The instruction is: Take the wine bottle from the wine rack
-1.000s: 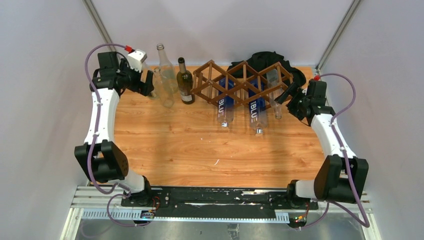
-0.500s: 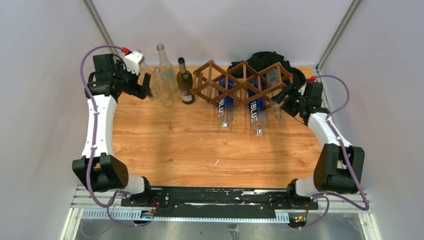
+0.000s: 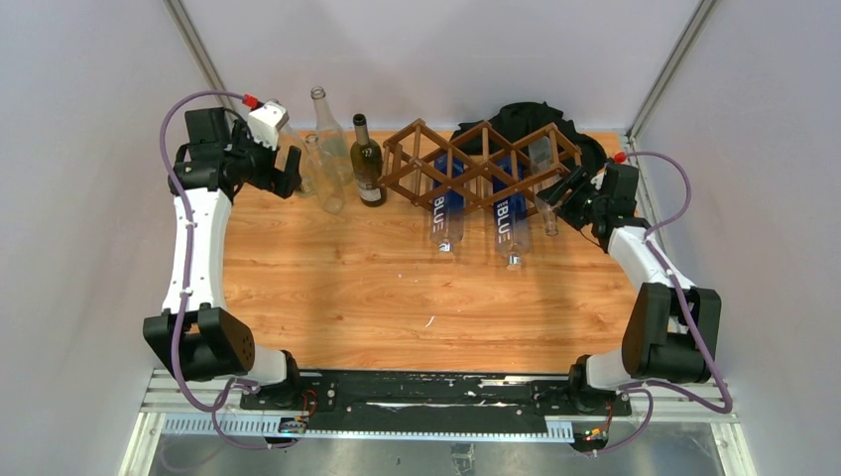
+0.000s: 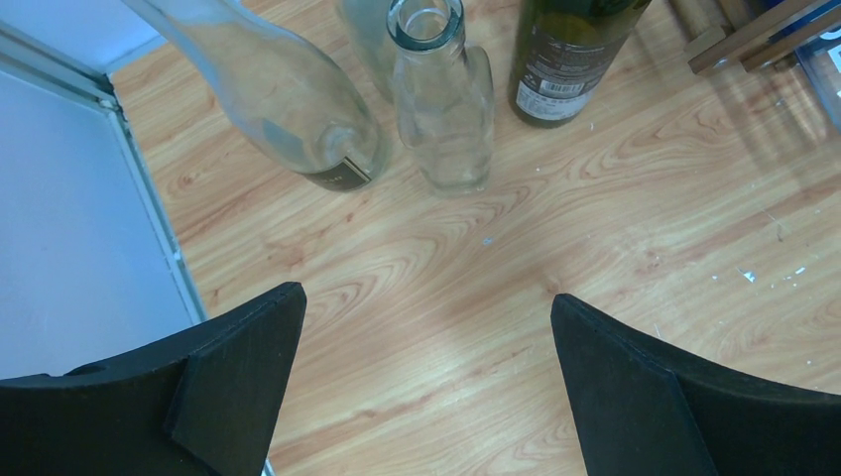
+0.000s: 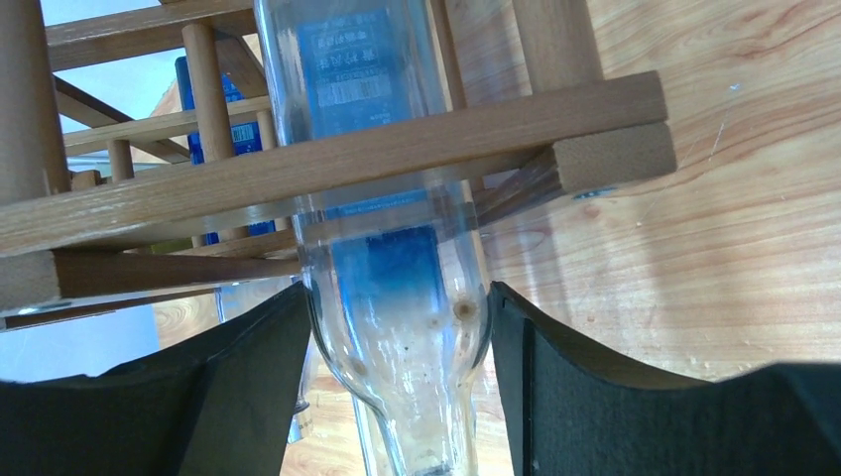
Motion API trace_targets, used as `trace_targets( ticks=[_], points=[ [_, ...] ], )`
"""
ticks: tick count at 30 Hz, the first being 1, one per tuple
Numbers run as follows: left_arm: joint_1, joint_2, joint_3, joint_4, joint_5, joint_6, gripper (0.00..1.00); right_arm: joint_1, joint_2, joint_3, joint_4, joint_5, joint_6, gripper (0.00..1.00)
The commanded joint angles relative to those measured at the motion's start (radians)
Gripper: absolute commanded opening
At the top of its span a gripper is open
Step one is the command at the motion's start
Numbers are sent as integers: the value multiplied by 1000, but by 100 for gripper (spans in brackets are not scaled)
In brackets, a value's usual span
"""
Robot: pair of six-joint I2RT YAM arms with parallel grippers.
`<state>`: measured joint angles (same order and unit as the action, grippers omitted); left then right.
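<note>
At the right end of the wine rack (image 3: 481,164), the right gripper (image 5: 399,297) has its two fingers on either side of the clear wine bottle (image 5: 397,397), right at the shoulder where it narrows to the neck. In the wrist view both pads look pressed flat on the glass, so I'd call it gripped. That spot makes sense: it's the only bit sticking out past the front slat, and the body lies back inside the rightmost cell, neck pointing toward the arms. My guess is the next move is a straight pull along the bottle's axis, otherwise it snags on the slats.

The left gripper (image 4: 426,307) hangs spread wide and empty over the table (image 3: 397,297), near four standing bottles (image 4: 441,109) at the far left. Two blue-labelled bottles (image 3: 444,213) sit in other cells.
</note>
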<state>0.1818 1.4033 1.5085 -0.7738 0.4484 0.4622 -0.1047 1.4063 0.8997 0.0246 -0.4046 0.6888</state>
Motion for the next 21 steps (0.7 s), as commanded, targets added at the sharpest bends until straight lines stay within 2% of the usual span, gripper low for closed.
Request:
trace_targets(
  ticks=[1, 4, 7, 21],
  points=[
    [1, -20, -23, -22, 33, 4, 100, 20, 26, -10, 32, 13, 3, 74],
    [-6, -24, -27, -27, 39, 7, 100, 30, 27, -10, 32, 24, 2, 77],
    [-15, -27, -28, -35, 42, 14, 100, 30, 29, -9, 24, 34, 2, 71],
    [-82, -25, -36, -35, 16, 18, 100, 30, -134, -119, 3, 59, 1, 19]
  ],
)
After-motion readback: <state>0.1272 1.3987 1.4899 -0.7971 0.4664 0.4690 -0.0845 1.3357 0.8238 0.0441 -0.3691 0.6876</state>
